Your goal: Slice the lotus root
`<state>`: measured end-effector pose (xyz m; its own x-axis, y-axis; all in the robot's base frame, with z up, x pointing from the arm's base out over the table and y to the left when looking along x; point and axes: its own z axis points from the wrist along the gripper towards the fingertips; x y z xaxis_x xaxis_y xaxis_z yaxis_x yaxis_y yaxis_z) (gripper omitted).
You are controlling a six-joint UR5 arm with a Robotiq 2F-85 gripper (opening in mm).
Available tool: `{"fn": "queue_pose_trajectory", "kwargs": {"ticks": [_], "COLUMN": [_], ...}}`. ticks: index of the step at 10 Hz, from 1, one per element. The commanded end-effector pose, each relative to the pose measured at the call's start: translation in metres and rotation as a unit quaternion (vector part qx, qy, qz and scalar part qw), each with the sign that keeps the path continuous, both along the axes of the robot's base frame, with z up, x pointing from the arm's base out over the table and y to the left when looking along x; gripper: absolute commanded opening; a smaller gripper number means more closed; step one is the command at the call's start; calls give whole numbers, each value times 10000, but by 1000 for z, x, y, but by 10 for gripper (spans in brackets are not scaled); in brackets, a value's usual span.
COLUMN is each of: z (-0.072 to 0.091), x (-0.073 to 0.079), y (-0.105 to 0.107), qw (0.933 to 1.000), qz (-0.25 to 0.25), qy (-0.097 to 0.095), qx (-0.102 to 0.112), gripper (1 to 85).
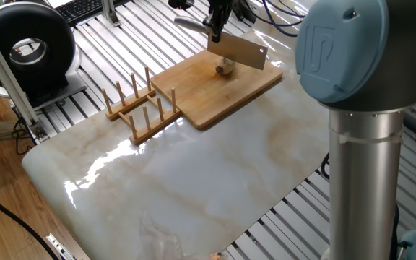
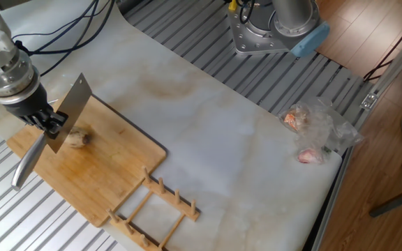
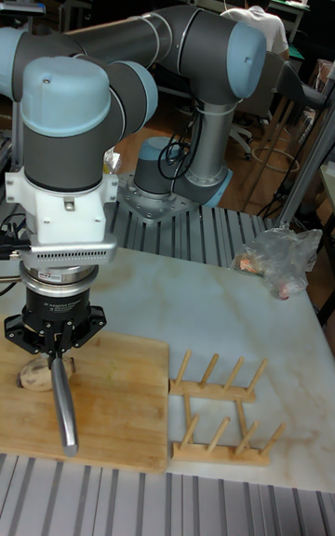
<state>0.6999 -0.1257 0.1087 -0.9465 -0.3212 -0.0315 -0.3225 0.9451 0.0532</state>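
Observation:
The lotus root (image 1: 224, 68), a small beige chunk, lies on the bamboo board (image 1: 226, 94). It also shows as the lotus root (image 2: 78, 139) and, half hidden by the wrist, the lotus root (image 3: 33, 374). My gripper (image 2: 45, 120) is shut on a cleaver where the handle meets the blade. The steel blade (image 2: 73, 110) stands tilted right beside the root, its edge by the root's far side. The handle (image 3: 63, 403) points towards the board's near edge. In the first fixed view the gripper (image 1: 217, 24) hangs just behind the blade (image 1: 241, 53).
A wooden peg rack (image 1: 140, 105) stands against the board's corner, also seen as the rack (image 2: 156, 207). Crumpled plastic bags with food (image 2: 311, 131) lie at the table's far corner. The arm's base (image 2: 276, 24) is bolted beyond the marble top. A black fan (image 1: 26, 45) sits off the table.

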Motion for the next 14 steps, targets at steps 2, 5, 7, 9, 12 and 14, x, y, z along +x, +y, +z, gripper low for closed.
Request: {"fn": "queue_pose_trajectory", "kwargs": {"ticks": [2,5,7,9,12,14], "z": [4,5,3,3,4,7], "x": [-4,-9,-13,-16,-20,-24], "y": [-1,-6,-8,-5,-4,-6], "qw": [10000,10000,10000,9999,9999,9999], "qz": [-4,11,35,52,85,87], "qy": [3,2,9,38,74,105], "qx": [44,6,21,97,113,82], "gripper": [13,13,13,13,13,13]}}
